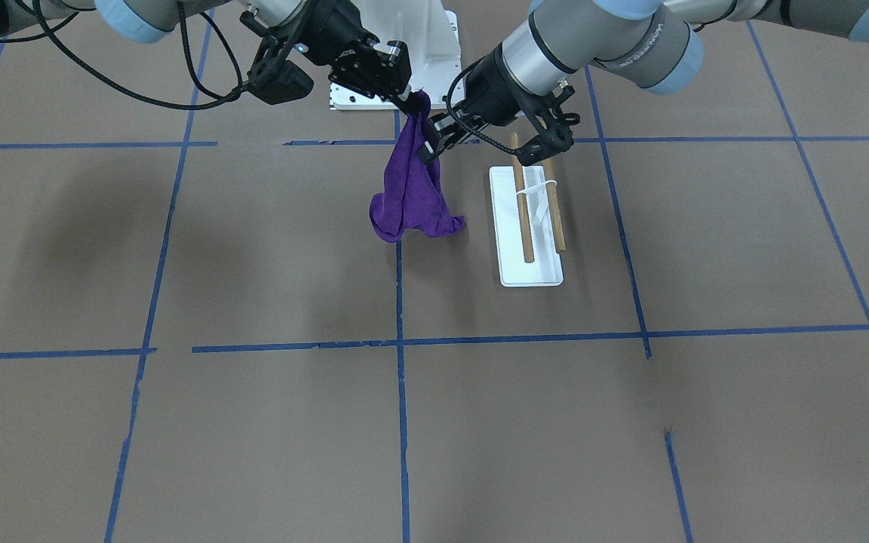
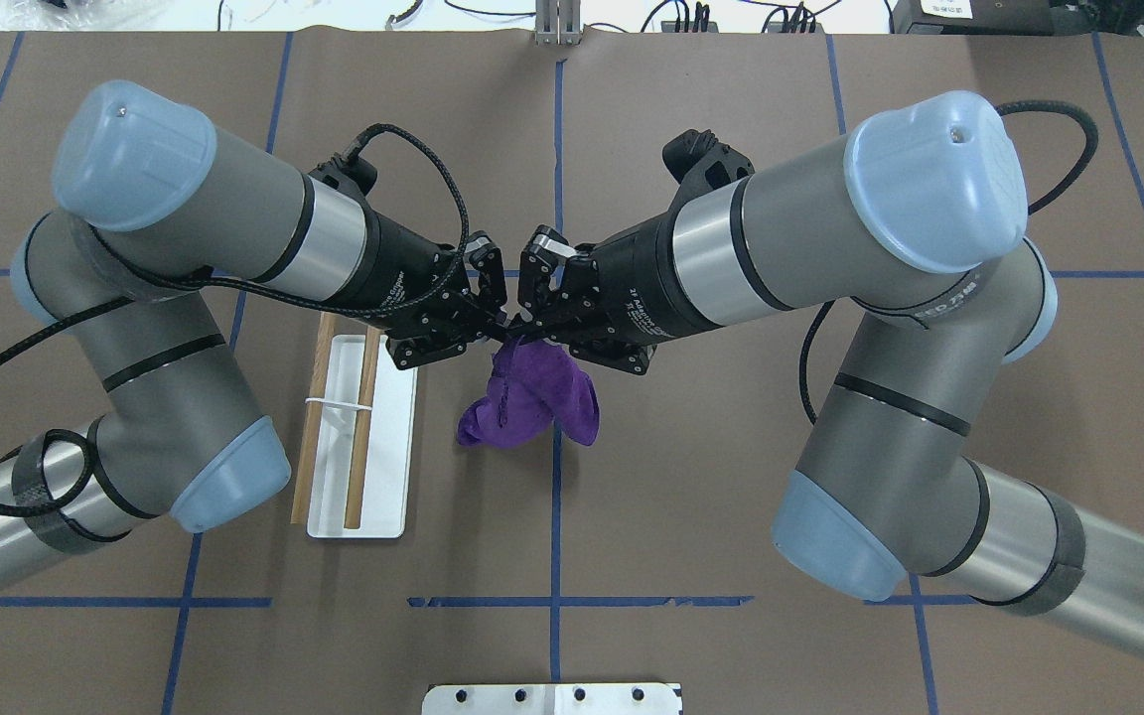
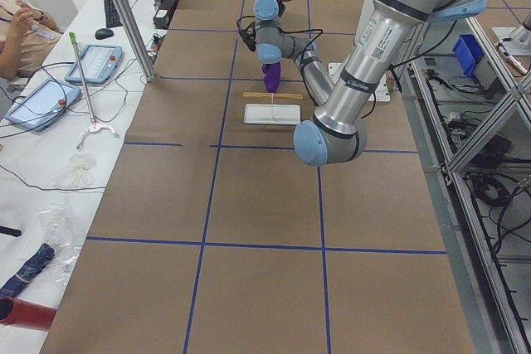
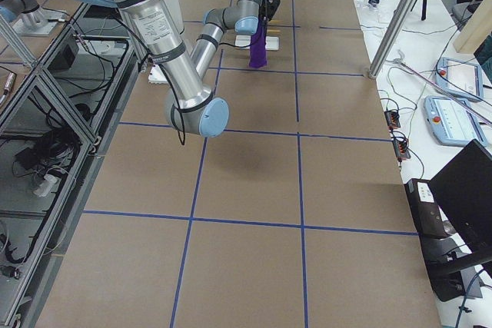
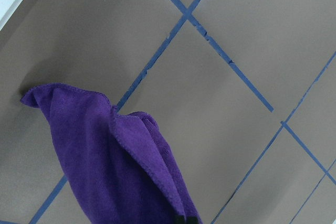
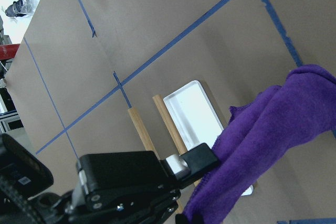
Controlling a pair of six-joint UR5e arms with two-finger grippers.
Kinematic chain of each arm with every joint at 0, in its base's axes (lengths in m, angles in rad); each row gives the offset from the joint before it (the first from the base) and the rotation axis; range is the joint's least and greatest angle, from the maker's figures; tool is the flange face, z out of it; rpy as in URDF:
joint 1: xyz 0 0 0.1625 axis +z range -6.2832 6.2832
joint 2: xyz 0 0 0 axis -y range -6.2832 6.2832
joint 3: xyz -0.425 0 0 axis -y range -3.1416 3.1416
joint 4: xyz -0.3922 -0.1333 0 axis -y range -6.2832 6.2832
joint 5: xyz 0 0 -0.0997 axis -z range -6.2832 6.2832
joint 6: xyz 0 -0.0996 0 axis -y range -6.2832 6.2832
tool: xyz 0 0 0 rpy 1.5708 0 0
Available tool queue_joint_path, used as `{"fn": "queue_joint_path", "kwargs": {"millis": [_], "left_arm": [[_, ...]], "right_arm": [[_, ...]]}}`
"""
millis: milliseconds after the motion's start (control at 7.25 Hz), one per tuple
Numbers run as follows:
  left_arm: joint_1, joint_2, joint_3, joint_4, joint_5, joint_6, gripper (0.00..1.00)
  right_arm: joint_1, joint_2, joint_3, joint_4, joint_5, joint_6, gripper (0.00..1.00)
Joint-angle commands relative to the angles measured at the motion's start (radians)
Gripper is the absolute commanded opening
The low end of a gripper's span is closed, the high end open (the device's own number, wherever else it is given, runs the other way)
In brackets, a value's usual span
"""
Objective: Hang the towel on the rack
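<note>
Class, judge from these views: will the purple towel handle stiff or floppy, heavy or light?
Likely floppy: the towel hangs in loose folds below the left end effector and right end effector. Probably light: a small pinch at its top holds it.

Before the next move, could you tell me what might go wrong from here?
Both the left gripper and right gripper pinch the purple towel close together near its top, so it hangs bunched and may slip off the rack dowels. The grippers sit very close and could collide when spreading it.
</note>
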Motion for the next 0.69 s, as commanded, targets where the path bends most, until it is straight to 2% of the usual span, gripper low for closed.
{"fn": "queue_joint_path", "kwargs": {"millis": [0,138,552], "left_arm": [[-0.001,0.002,-0.001,0.000,0.000,0.000,0.00],[-0.001,0.002,-0.003,0.000,0.000,-0.001,0.00],[-0.008,0.009,-0.009,0.005,0.000,-0.001,0.00]], "right_arm": [[0.000,0.000,0.000,0.000,0.000,0.006,0.23],[0.000,-0.002,-0.002,0.000,-0.002,0.003,0.99],[0.005,-0.008,0.012,0.000,-0.002,0.000,1.00]]}}
